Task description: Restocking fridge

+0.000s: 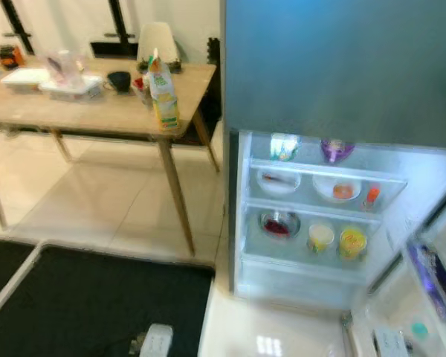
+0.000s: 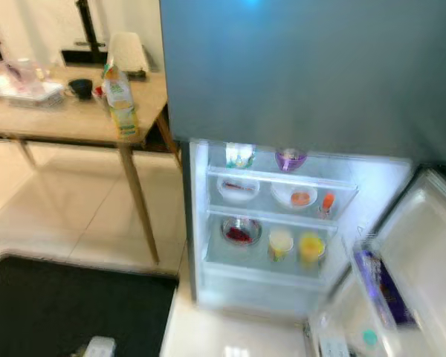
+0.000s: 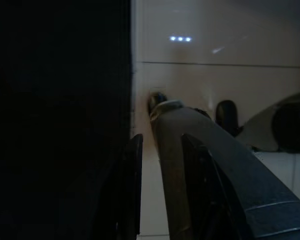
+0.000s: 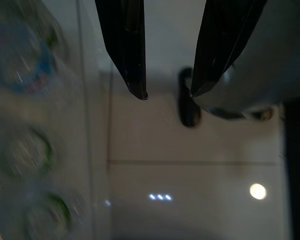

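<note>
With both arms moving and pointed down toward the floor, the robot's job at this point looks like opening the fridge door wider, so it should finish that before it turns to the bench. The right gripper (image 4: 166, 95) has its fingers (image 4: 127, 50) spread apart with only tiled floor between them; the left gripper (image 3: 162, 150) also shows a gap between its fingers, holding nothing. Just ahead, the fridge (image 1: 334, 67) stands with its lower door (image 2: 424, 245) swung open, and its lit shelves already carry bowls, cups and jars. Farther off to the left, well apart from both grippers, the carton (image 1: 162, 93) stands upright near the bench (image 1: 97, 111) corner. Judged from that, the carton is the likeliest item to bring over, gripped around its middle to keep it from tipping.
</note>
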{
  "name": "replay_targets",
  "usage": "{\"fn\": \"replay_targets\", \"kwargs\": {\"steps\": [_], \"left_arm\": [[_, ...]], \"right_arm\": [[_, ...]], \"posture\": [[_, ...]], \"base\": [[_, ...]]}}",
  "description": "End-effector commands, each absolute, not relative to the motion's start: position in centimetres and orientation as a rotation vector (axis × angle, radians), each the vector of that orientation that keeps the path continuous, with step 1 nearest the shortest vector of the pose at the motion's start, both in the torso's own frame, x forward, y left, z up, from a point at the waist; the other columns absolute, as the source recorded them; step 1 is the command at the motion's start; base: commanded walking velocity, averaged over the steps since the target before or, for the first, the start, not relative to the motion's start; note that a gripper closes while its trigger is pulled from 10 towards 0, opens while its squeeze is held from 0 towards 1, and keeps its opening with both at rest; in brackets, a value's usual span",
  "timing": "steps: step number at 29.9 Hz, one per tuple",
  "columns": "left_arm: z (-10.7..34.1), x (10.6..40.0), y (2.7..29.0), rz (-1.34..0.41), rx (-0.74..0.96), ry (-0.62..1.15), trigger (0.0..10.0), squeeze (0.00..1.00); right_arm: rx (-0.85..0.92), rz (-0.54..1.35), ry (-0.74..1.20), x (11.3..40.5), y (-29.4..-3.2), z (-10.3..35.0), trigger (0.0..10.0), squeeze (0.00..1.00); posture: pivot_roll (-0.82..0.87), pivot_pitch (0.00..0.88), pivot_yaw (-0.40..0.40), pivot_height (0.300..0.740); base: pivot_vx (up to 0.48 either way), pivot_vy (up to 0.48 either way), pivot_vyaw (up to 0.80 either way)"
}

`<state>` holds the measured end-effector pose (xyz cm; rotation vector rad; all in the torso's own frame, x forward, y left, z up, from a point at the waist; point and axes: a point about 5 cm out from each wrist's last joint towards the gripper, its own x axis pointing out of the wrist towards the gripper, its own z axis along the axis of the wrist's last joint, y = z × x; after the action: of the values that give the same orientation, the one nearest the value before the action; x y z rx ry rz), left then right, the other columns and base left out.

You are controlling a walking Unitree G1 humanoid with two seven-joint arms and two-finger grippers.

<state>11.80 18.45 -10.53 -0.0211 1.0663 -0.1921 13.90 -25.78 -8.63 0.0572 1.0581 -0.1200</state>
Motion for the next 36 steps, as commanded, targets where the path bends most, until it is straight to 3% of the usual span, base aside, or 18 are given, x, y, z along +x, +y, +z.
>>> {"fn": "replay_targets", "kwargs": {"steps": [1,14,31,36], "left_arm": [[-11.33,9.24,18.20,-0.204,-0.029,1.169,10.0,0.00],[-11.35,9.18,18.19,-0.203,-0.031,1.171,10.0,0.00],[-11.37,9.14,18.27,-0.210,-0.012,1.177,10.0,0.00],[-11.38,9.12,18.55,-0.215,0.050,1.186,10.0,0.00]], "right_arm": [[0.062,-0.124,1.066,13.67,-25.63,-8.76,10.0,0.00],[0.059,-0.117,1.066,13.81,-25.72,-8.68,10.0,0.00],[0.070,-0.123,1.082,13.43,-25.80,-8.80,10.0,0.00],[0.068,-0.131,1.081,13.40,-25.88,-8.79,10.0,0.00]], "posture": [[-0.08,0.000,-0.028,0.740],[-0.08,0.000,-0.030,0.740],[-0.08,0.000,-0.029,0.740],[-0.08,0.000,-0.029,0.740]], "base": [[-0.307,0.000,0.00],[-0.306,0.000,0.00],[-0.305,0.000,-0.77],[0.000,0.000,-0.77]]}}
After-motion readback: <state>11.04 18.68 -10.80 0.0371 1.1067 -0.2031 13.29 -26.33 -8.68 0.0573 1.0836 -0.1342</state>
